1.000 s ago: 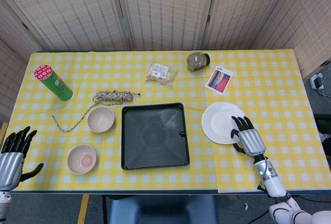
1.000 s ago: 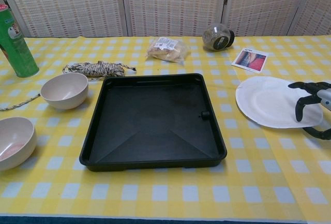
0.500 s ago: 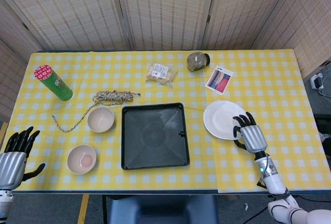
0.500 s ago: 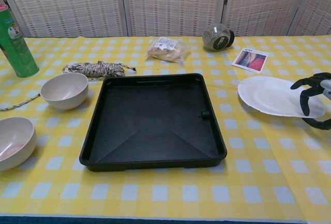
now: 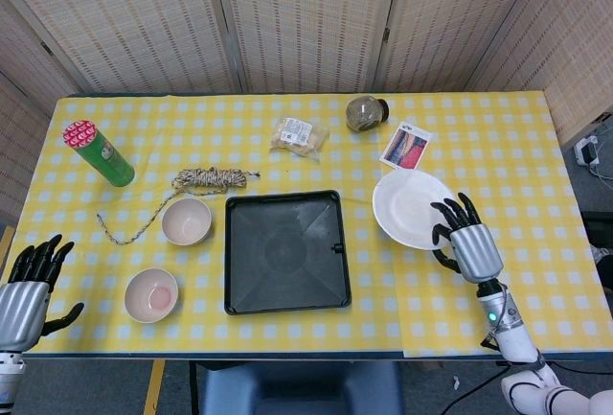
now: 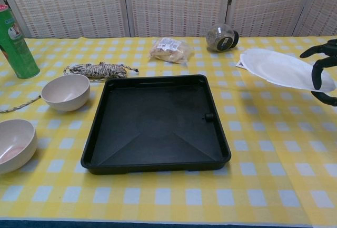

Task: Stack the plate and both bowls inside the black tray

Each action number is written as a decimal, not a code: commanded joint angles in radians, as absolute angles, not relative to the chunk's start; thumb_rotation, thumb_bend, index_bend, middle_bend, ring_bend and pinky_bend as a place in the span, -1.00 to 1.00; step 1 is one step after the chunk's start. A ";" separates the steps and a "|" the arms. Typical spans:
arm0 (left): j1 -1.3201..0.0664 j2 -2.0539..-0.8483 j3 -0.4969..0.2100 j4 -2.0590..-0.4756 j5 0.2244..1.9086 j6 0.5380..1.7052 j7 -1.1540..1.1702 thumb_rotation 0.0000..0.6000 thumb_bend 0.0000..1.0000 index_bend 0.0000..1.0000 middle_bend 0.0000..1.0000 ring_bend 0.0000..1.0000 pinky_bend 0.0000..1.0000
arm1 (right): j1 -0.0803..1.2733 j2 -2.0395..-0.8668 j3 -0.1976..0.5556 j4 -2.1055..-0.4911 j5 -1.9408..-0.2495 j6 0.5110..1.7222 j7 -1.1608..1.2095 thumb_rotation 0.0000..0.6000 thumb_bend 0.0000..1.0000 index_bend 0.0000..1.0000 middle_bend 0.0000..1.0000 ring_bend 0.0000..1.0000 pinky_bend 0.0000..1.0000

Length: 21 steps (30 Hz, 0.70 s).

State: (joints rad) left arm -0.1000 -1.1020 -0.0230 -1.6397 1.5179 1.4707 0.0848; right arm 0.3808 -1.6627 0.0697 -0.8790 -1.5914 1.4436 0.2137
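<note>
My right hand (image 5: 466, 245) (image 6: 323, 70) grips the near right edge of the white plate (image 5: 412, 207) (image 6: 283, 68) and holds it in the air, right of the black tray (image 5: 284, 251) (image 6: 156, 124). The tray is empty at mid-table. A beige bowl (image 5: 186, 220) (image 6: 66, 92) stands left of the tray. A second bowl (image 5: 151, 295) (image 6: 14, 144), pinkish inside, sits nearer the front left. My left hand (image 5: 27, 282) hovers past the table's left front corner with its fingers spread and nothing in them.
A green can (image 5: 99, 153) (image 6: 15, 45) stands far left. A rope coil (image 5: 211, 179) (image 6: 97, 70) lies behind the beige bowl. A wrapped snack (image 5: 299, 136) (image 6: 170, 49), a tipped jar (image 5: 365, 113) (image 6: 221, 37) and a picture card (image 5: 407, 145) lie at the back.
My right hand has lifted the plate off the tablecloth; it now hangs tilted above the table, slightly farther back. The left hand has barely moved.
</note>
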 commanded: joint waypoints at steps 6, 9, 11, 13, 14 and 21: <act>-0.099 -1.095 -0.029 -1.638 1.510 1.474 0.068 1.00 -0.47 -1.00 -1.00 -1.00 -1.00 | 0.462 -1.561 0.060 -1.186 -1.670 1.395 0.083 1.00 0.00 0.35 -0.56 -0.72 -1.00; -0.097 -1.090 -0.031 -1.638 1.504 1.476 0.058 1.00 -0.47 -1.00 -1.00 -1.00 -1.00 | 0.505 -1.569 0.066 -1.257 -1.688 1.348 0.034 1.00 0.00 0.35 -0.56 -0.72 -1.00; -0.094 -1.087 -0.034 -1.637 1.501 1.481 0.052 1.00 -0.47 -1.00 -1.00 -1.00 -1.00 | 0.528 -1.583 0.066 -1.279 -1.700 1.325 0.004 1.00 0.00 0.35 -0.56 -0.73 -1.00; -0.091 -1.083 -0.036 -1.636 1.495 1.485 0.045 1.00 -0.47 -1.00 -1.00 -1.00 -1.00 | 0.553 -1.605 0.067 -1.293 -1.708 1.292 -0.025 1.00 0.00 0.35 -0.56 -0.73 -1.00; -0.090 -1.081 -0.038 -1.635 1.492 1.486 0.041 1.00 -0.47 -1.00 -1.00 -1.00 -1.00 | 0.567 -1.618 0.066 -1.299 -1.709 1.271 -0.037 1.00 0.00 0.35 -0.56 -0.73 -1.00; -0.083 -1.073 -0.039 -1.635 1.495 1.497 0.022 1.00 -0.47 -1.00 -1.00 -1.00 -1.00 | 0.626 -1.695 0.071 -1.294 -1.700 1.187 -0.081 1.00 0.00 0.35 -0.56 -0.74 -1.00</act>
